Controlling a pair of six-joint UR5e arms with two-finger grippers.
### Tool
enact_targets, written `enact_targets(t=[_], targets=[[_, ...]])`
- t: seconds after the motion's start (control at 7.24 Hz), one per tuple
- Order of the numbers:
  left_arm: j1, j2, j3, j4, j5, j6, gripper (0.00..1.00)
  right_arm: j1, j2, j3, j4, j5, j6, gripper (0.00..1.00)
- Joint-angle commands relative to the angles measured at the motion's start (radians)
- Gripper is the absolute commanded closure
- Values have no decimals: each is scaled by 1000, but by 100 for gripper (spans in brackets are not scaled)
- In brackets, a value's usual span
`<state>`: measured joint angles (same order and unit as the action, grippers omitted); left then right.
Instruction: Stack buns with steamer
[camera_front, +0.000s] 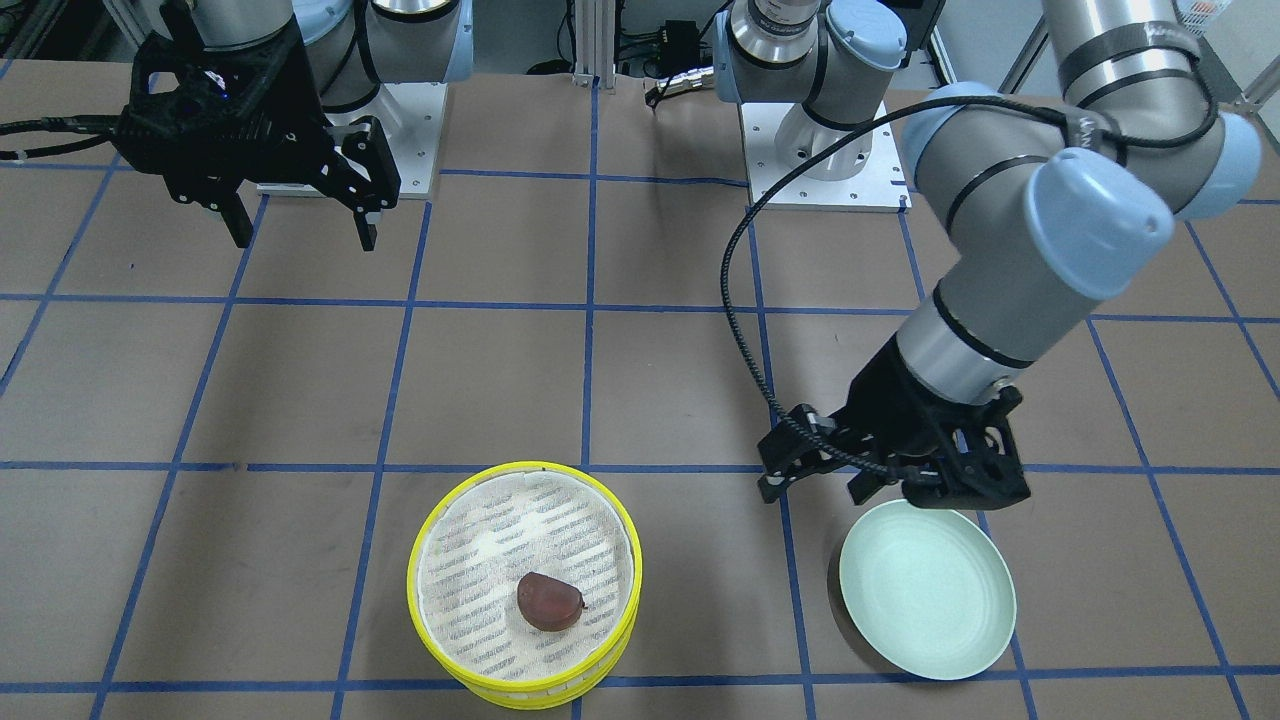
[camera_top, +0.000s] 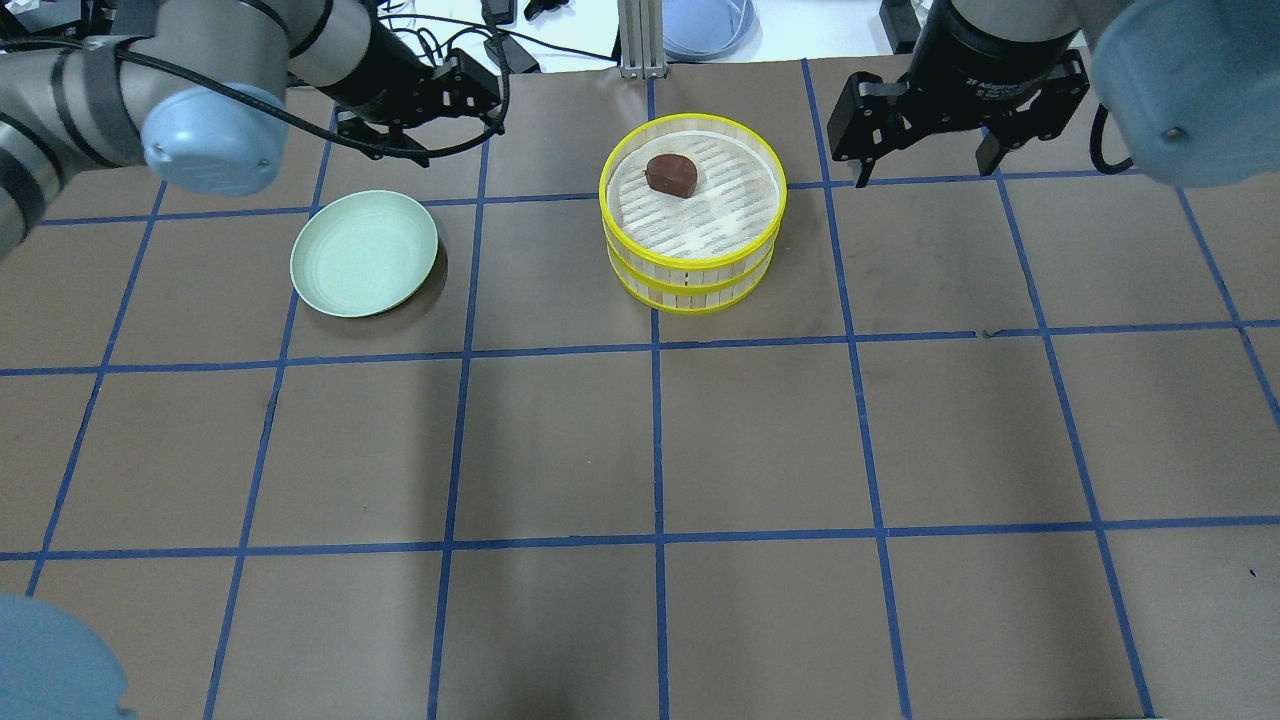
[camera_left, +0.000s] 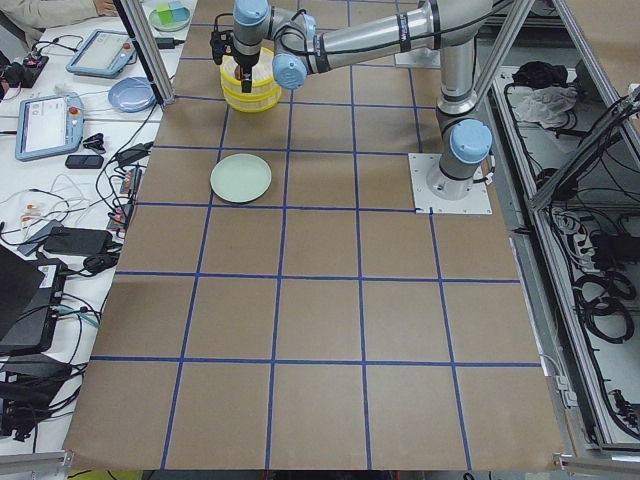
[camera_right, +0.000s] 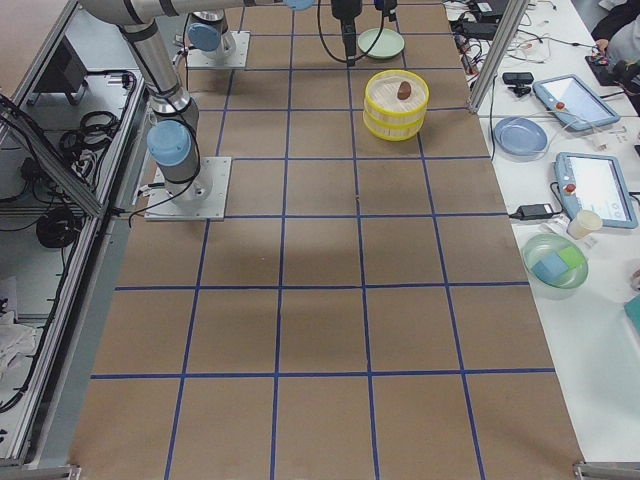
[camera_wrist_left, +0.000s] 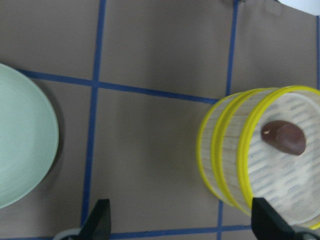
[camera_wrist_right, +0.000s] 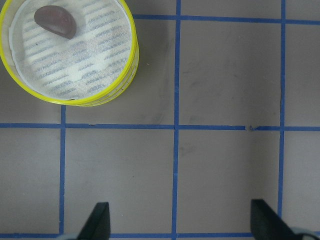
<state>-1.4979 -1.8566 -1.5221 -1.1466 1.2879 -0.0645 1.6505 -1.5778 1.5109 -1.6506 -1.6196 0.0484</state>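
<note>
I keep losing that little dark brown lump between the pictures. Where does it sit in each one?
Front-facing: brown bun low centre-left, inside the steamer.
Overhead: upper centre.
Left side: cannot make it out; steamer near the top.
Right side: upper right of centre.
Left wrist: right edge.
Right wrist: top-left corner.
Landmark: the yellow-rimmed steamer holding it.

We see a yellow-rimmed, white-slatted steamer (camera_top: 692, 283) and reddish-brown bun (camera_top: 670, 174). The plate (camera_top: 364, 253) is pale green, the tabletop (camera_top: 760, 440) brown, blue-gridded.
</note>
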Motion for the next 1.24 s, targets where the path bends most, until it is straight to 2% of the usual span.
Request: enact_targets(t=[0.0, 0.28, 0.41, 0.55, 1.11], targets=[[42, 95, -1, -196, 272, 136, 0, 0, 2, 0, -12, 1, 2, 0], [44, 189, -1, -394, 300, 190, 0, -3, 5, 2, -11, 16, 8, 0], [33, 239, -4, -448, 298, 178, 0, -3, 5, 2, -11, 18, 7, 0], [31, 281, -16, -459, 295, 180, 0, -3, 7, 2, -9, 18, 7, 0], [39, 281, -21, -452, 295, 175, 0, -3, 7, 2, -9, 15, 7, 0]])
